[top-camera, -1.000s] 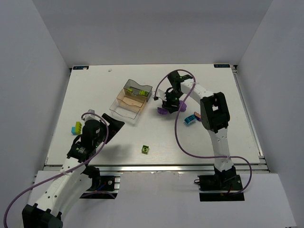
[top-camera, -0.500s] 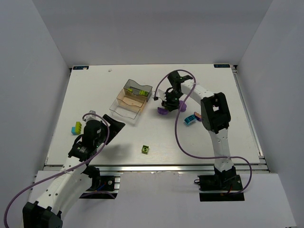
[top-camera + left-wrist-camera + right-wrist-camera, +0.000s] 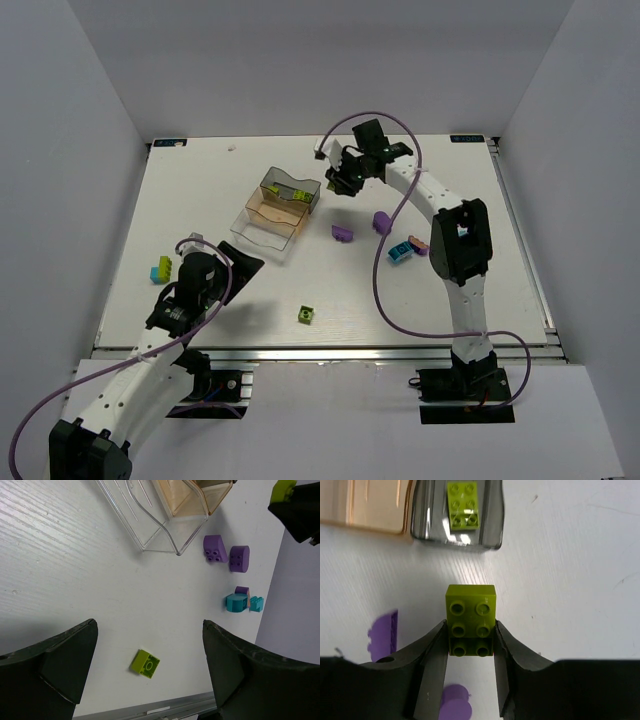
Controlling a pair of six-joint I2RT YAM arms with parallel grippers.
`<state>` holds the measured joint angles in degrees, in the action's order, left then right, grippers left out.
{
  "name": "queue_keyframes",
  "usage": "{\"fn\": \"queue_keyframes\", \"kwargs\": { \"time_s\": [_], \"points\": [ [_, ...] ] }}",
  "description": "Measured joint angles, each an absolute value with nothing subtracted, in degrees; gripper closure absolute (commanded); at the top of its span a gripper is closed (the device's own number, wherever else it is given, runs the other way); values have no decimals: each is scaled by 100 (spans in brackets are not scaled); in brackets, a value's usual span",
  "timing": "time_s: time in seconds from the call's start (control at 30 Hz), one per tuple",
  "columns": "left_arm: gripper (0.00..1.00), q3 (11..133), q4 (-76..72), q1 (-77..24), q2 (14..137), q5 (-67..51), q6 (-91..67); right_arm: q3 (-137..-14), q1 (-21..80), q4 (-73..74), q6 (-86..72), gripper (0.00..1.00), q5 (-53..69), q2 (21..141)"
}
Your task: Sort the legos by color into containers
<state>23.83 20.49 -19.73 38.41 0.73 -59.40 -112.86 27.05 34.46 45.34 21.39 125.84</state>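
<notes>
Six round studs on a glossy lime brick (image 3: 470, 617) in the right hand (image 3: 470, 636); left hand (image 3: 149, 630) wide.

I work in a lab test booth, not a home: a bare white table (image 3: 200, 190) boxed in by plain pale walls (image 3: 70, 150), a metal rail (image 3: 350, 353) along its near edge, my left arm (image 3: 130, 385) and right arm (image 3: 458, 290) bolted there, purple cables (image 3: 375, 113) trailing.
</notes>
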Motion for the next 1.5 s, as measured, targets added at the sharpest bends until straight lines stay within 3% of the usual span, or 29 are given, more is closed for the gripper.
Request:
{"fn": "queue_keyframes", "kwargs": {
  "time_s": [0.2,0.4,0.8,0.9,1.0,1.07,1.3,1.37,1.4,1.47,1.5],
  "points": [
    [6,2377,2049,-1975,3839,67,-5940,-11386,2904,2630,3175,100,2128,12604],
    [6,2370,2047,-1986,3841,60,-5940,-11754,3105,2034,2359,89,2296,12792],
    [7,2370,2049,-2051,3844,5,-5942,-11778,3312,1505,1922,53,2215,13480],
    [10,2370,2045,-2121,3857,-73,-5948,-11778,3308,1496,1925,40,2156,13559],
    [12,2370,2012,-2353,3955,-97,-5957,-11780,3308,1466,1968,18,2108,13566],
    [12,2373,2003,-2613,4093,-51,-5964,-11780,3301,1437,1999,11,2088,13566],
    [23,2630,2093,-3894,5085,412,-6020,-11738,3293,1542,2438,11,2084,13482],
    [27,2788,2161,-4224,5332,582,-6027,-11555,3251,1682,2628,18,2274,13253],
    [28,2880,2196,-4353,5448,676,-6029,-11410,3216,1745,2722,34,2456,13065],
    [29,3065,2250,-4639,5693,860,-6027,-11072,3105,1909,2862,53,2856,12613],
    [28,3177,2265,-4783,5846,963,-6025,-10890,3015,2012,2908,72,3083,12328]
  ]
}}
